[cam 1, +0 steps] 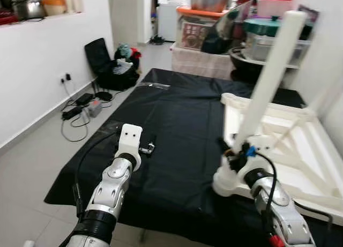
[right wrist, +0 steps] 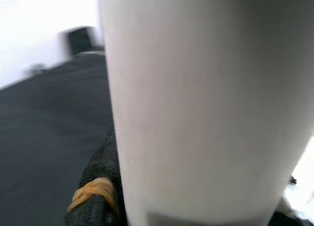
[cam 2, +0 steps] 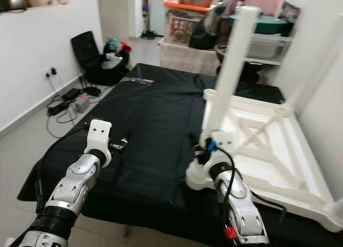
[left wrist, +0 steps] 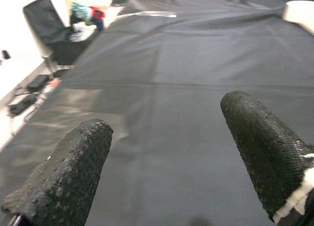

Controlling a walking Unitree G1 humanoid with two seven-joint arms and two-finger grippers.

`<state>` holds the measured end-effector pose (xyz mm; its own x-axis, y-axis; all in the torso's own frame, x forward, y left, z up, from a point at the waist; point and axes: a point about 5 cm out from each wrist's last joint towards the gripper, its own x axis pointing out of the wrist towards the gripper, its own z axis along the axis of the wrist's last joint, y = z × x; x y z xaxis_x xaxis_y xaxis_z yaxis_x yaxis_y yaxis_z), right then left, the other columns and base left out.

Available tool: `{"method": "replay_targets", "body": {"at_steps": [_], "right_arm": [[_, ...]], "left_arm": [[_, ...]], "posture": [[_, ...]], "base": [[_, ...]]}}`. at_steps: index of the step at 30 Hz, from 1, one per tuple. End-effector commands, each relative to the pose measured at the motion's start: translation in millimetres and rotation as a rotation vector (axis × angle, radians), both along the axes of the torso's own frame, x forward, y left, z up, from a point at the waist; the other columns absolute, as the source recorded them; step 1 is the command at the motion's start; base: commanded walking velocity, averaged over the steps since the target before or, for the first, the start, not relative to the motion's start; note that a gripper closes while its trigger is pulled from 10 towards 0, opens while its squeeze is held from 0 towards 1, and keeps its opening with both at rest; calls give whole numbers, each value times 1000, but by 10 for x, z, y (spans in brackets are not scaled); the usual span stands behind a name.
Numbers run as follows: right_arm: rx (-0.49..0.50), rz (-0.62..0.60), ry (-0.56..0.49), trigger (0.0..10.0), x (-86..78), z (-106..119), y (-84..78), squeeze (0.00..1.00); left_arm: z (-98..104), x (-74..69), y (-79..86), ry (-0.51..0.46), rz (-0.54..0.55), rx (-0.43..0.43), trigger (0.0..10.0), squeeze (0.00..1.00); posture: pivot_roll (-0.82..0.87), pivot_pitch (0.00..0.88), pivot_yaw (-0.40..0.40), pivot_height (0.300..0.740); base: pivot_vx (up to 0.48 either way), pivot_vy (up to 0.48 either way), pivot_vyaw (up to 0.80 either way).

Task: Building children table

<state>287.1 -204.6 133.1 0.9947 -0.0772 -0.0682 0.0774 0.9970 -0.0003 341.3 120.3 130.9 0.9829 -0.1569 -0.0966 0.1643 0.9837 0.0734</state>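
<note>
Covering the low table top before us, a black sheet (cam 1: 177,129) is lying spread flat, and we are standing at its near edge. On its right side the white table (cam 1: 300,150) is resting upside down, its cross-braced underside facing up. We are holding a long white leg (cam 1: 268,75) in our right hand (cam 1: 236,150), whose fingers are clamping its lower part; the leg is rising tilted up and to the right, its thick base (cam 1: 228,182) sitting just beside the table's near left corner. In the right wrist view the leg is pressing against a black finger (right wrist: 95,196) wrapped with an orange band. Our left hand (left wrist: 167,152) is hovering low over the sheet's left part, fingers (left wrist: 64,182) spread apart and holding nothing. Beyond the sheet, storage bins (cam 1: 203,32) are standing; by the left wall a black chair (cam 1: 102,62) and cables (cam 1: 77,110) are lying.
</note>
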Motion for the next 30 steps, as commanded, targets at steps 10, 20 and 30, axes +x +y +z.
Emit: {"method": "replay_targets", "body": {"at_steps": [10,20,30], "right_arm": [[-2,-420,293,0,-317,-516,-356,0],[69,-662,230,10000,-422,-442,-433,0],[78,-728,180,10000,-476,-326,-429,0]], "left_arm": [[-37,9,36,19,24,20,10000,0],[-56,15,64,24,45,29,10000,0],[-81,8,65,30,47,34,10000,0]], "posture": [[23,0,-66,740],[20,0,-67,740],[8,0,-60,740]], "base": [[0,0,0],[0,0,0],[0,0,0]]}}
